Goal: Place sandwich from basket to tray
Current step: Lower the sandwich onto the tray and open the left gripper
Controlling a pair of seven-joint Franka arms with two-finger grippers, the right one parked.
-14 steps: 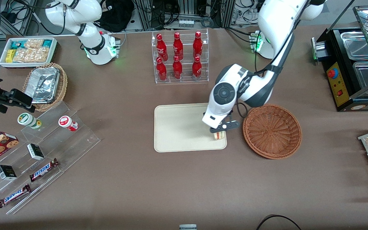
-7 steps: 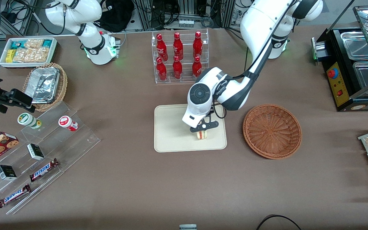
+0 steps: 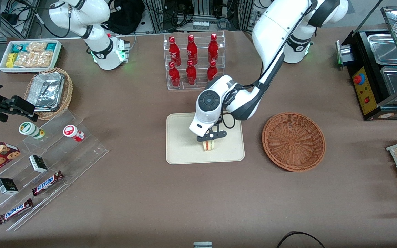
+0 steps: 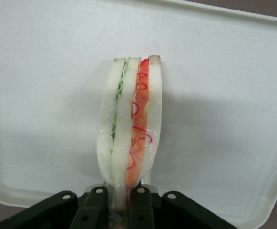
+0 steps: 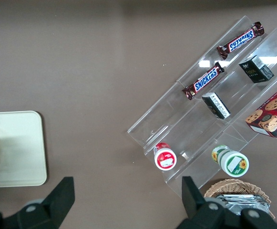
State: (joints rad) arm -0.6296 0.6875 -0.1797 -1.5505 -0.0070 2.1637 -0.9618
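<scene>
The tool (image 3: 209, 139) hangs over the tray (image 3: 181, 151), its two black fingers (image 4: 94, 204) clamped on the sandwich (image 3: 208, 145) and pinching one end of it. The sandwich is a thin wedge of three pale bread slices set on edge, with a green layer in one gap and an orange-red layer in the other; a glossy clear film seems to wrap it, though that is hard to confirm. Whether its lower edge touches the tray cannot be told.

The tray is a smooth, cream, flat rectangle with rounded corners and a low rim, lying on the brown table (image 3: 150, 199). Beside the tray, toward the working arm's end of the table, sits one round, shallow basket (image 3: 293, 141) of reddish-brown woven wicker, with nothing in it. Farther from the front camera than the tray stands a clear plastic rack (image 3: 194, 62) holding six glossy red bottles (image 3: 191, 74) in two rows of three.
</scene>
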